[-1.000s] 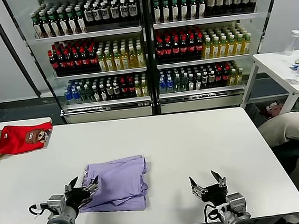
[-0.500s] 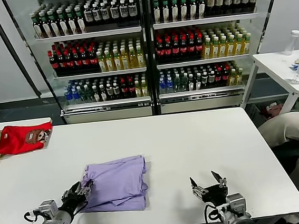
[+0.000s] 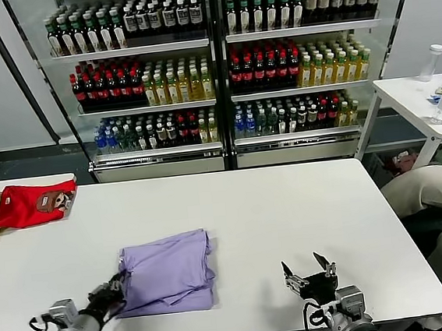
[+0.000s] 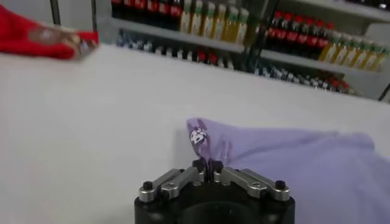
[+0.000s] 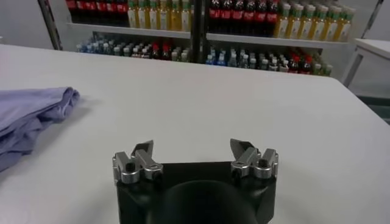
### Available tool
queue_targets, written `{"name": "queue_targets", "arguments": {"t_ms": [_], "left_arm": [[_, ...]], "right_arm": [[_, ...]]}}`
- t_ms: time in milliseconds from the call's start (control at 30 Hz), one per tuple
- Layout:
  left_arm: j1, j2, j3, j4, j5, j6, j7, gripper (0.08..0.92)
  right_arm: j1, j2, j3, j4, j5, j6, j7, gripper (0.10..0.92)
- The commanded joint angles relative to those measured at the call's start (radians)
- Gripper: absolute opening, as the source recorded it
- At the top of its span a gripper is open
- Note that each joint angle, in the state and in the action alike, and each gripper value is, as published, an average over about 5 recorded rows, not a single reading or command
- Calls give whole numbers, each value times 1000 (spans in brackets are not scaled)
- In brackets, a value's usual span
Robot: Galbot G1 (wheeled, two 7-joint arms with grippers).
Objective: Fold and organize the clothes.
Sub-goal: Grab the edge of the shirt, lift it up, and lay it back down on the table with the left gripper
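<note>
Dragged leftward, lavender T-shirt (image 3: pixel 167 271) sits pinched at its corner by left hand (image 3: pixel 108 294).

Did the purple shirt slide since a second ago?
Yes. The purple shirt slid a little toward the robot's left, away from the table's right edge, with the left gripper shut on its corner.

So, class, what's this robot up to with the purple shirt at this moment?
The left claw is shut on the far-left corner of the folded lavender T-shirt lying on the white table. The right claw hovers open over bare table, apart from the shirt. A red garment lies at the table's far left.
</note>
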Motion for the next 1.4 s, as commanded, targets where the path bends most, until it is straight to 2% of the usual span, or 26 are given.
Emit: {"name": "queue_targets", "arguments": {"t_ms": [33, 133, 200, 267, 333, 467, 633, 733, 833, 1000, 1133, 1300, 1400], "left_arm": [[16, 135, -483, -113, -46, 107, 101, 112], [19, 209, -584, -31, -32, 107, 170, 112], [23, 246, -601, 10, -17, 107, 203, 112], [25, 262, -573, 21, -6, 107, 210, 112], [26, 246, -492, -11, -2, 107, 194, 112], [10, 138, -208, -170, 6, 107, 125, 112], [-71, -66, 258, -321, 119, 107, 40, 112], [-141, -163, 445, -319, 190, 107, 2, 112], [-199, -225, 529, -253, 237, 106, -18, 112], [-281, -285, 548, -122, 241, 54, -83, 149], [-307, -279, 510, -143, 212, 27, -116, 254], [-301, -170, 357, -199, 263, -25, -86, 402], [-274, -70, 208, -144, 346, -101, -32, 488]], "right_arm": [[2, 0, -1, -3, 1, 2, -1, 823], [5, -2, -1, -5, 3, 3, -1, 823], [8, -2, -2, -6, 4, 4, -2, 823], [11, -1, -3, -7, 4, 4, -2, 823], [15, 3, -7, -9, 4, 4, -2, 823], [15, 15, -12, -13, -1, 4, -2, 823], [-7, 19, -4, -7, -13, 3, -2, 823], [-22, 17, 4, 1, -19, 2, -2, 823], [-29, 18, 8, 5, -22, 3, -2, 823], [-28, 21, 6, 5, -23, 4, -2, 823], [-22, 20, 4, 1, -24, 4, -3, 823], [21, 13, -1, -13, -19, 3, -13, 823], [90, 21, -25, -44, -11, 3, -28, 823]]}}
